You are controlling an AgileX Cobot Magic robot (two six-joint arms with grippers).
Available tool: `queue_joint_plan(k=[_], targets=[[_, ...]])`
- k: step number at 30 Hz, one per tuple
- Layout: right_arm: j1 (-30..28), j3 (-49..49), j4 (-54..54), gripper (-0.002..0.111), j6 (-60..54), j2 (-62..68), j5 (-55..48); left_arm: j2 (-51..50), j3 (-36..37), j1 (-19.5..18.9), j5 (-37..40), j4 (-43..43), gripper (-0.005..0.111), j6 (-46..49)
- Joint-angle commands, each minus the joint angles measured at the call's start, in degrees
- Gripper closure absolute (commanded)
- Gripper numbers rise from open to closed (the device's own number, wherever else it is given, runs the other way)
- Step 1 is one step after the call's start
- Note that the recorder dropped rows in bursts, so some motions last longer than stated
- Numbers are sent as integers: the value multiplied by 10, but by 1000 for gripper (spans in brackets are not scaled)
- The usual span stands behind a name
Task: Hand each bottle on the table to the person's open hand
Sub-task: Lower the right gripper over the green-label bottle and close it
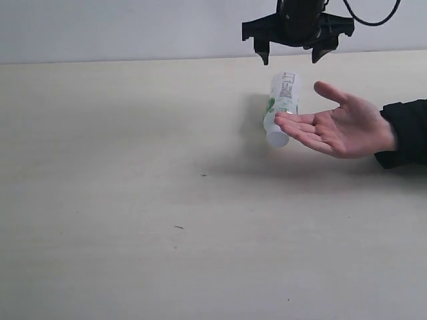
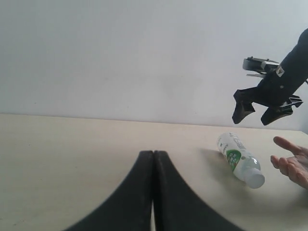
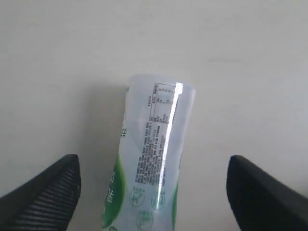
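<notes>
Handover has not begun for the one bottle in view: the clear plastic bottle with a white-and-green label (image 1: pixel 281 107) lies on its side on the table, pale cap toward the front, just under the right gripper (image 1: pixel 291 59) and at the fingertips of the person's open hand (image 1: pixel 340 127), a bare palm-up hand at the end of a black sleeve. That black right gripper has its jaws spread wide on either side of the bottle with clear gaps, so it grips nothing. The bottle rests on the broad pale beige table (image 1: pixel 133 200), not on the fingers; the exterior view shows a fingertip across its lower part, while the left wrist view shows a gap between cap and fingers. The hand is not closed round it, so it is not yet received. The black left gripper (image 2: pixel 153 154) sits over the table well away from the bottle, fingers pressed together and empty. Counted: one bottle, one hand, two grippers. No other bottle shows on the table, so this is probably the last one, though some tabletop lies outside the views.
</notes>
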State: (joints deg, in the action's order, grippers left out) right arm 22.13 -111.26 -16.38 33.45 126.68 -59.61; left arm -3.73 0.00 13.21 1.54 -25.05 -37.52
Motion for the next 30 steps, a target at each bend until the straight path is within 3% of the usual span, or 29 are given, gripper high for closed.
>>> queue_joint_plan(k=[1, 9, 17, 30], targets=[[-12, -15, 3, 29, 12, 21, 25, 4, 0, -1, -4, 4, 107, -3], [-35, -65, 71, 29, 3, 56, 13, 4, 0, -1, -4, 4, 107, -3], [-58, -112, 91, 29, -27, 88, -66, 4, 0, -1, -4, 4, 107, -3], [-66, -159, 129, 29, -53, 134, -62, 4, 0, -1, -4, 4, 107, -3]])
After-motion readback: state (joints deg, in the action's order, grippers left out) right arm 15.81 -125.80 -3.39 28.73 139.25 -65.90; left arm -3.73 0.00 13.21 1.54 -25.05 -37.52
